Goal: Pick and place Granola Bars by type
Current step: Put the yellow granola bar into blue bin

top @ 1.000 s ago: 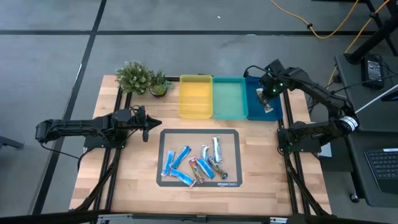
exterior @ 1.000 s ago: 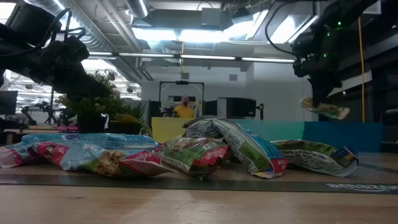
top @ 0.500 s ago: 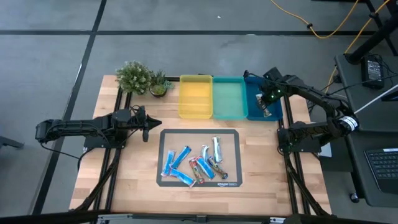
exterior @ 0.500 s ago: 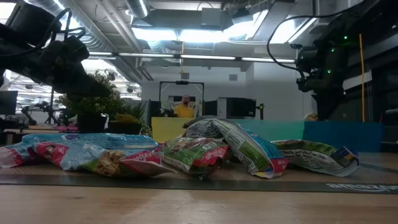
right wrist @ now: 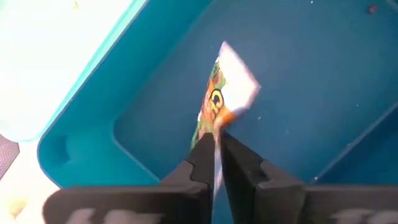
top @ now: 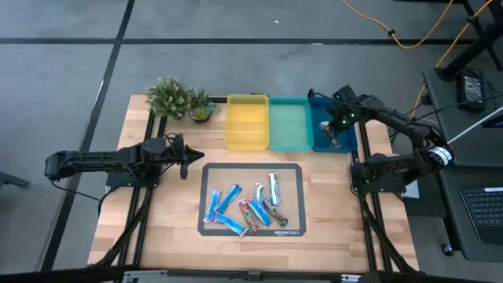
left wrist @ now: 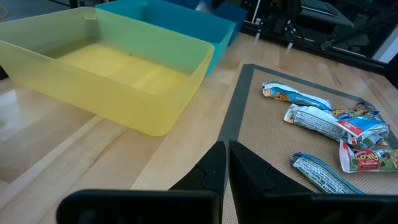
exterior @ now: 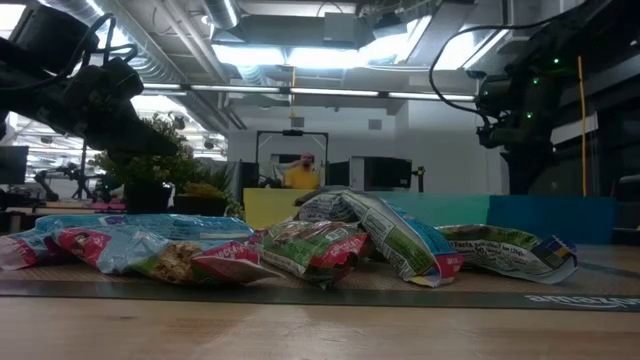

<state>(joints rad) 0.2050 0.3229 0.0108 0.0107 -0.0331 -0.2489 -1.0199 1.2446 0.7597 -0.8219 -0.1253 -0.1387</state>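
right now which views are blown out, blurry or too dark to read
Low view: ceiling lights glare white, the right gripper is a dark silhouette, and the near granola bars are soft. Right wrist view: the teal tray is washed out to near white, and the bar in the blue tray is blurred. Left wrist view: the left gripper is dark. High view: evenly lit.

I cannot read the bars' [top: 250, 206] wrapper print from above; the right gripper [exterior: 522, 170] drops behind the blue tray's [exterior: 560, 212] wall, at three o'clock.
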